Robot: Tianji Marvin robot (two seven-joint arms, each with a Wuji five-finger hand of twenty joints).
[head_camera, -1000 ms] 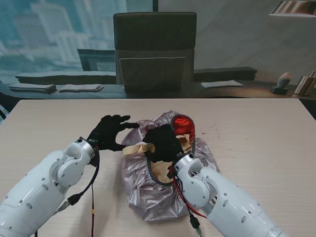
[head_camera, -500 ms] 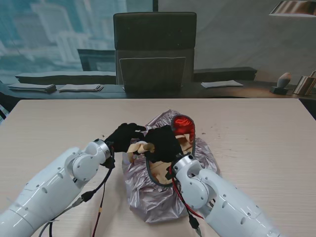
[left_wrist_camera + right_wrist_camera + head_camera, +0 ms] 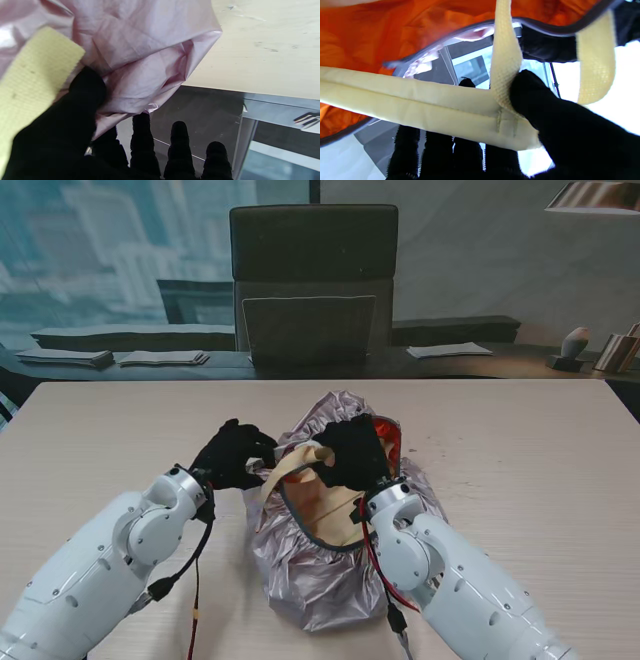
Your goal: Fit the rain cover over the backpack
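The right hand is clamped on a cream shoulder strap of the backpack, thumb pressing the webbing against the fingers beneath it, with orange lining and a dark piped edge just beyond. The left hand is closed on the silvery-pink rain cover, its thumb pinning a fold of the film where it meets a strip of cream webbing; the other fingers stand straight behind the fold.

In the stand's view both hands meet at the far end of the backpack, which lies in the middle of the wooden table, the left hand on the cover's edge and the right hand holding the strap up. The rain cover already wraps the near end and both sides, its dark elastic rim running round the exposed tan back panel.

The likely risks: the thin film may slip from under the thumb as it is stretched, or the elastic rim may snag on the raised strap instead of passing over it. Pulling hard could also drag the whole pack across the table, since only a strap anchors it.
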